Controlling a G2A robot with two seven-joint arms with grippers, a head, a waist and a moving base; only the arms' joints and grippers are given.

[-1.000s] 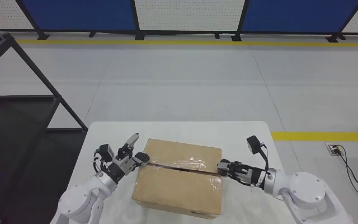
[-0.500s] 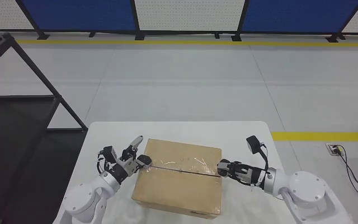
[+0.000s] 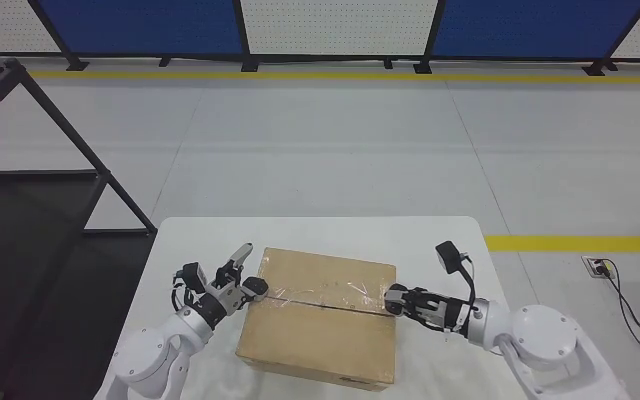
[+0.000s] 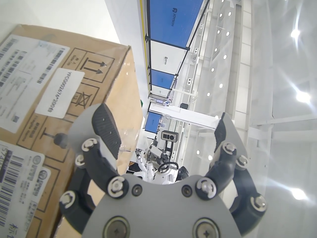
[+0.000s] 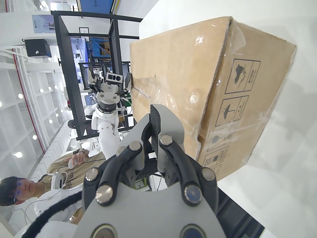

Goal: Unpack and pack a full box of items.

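Top view: box [image 3: 318,320] btwn L claw [image 3: 250,270] (spread), R claw [image 3: 392,300] (pressed together); rack [image 3: 80,142] beside table [image 3: 420,238].

Left tool [image 4: 163,122] fingers spread wide, right tool [image 5: 154,117] fingers pressed together

The brown cardboard box [image 4: 126,87] bears on one side a white shipping label with barcodes [image 4: 27,58], a small white sticker with one line of code [image 4: 59,89], a second barcode label [image 4: 19,172] and a black two-arrows-up sign [image 4: 95,66]. Another side carries a boot sign [image 5: 244,74] and an umbrella sign [image 5: 229,111]. A blue wall panel [image 4: 183,6] shows a dark logo [image 4: 174,17].
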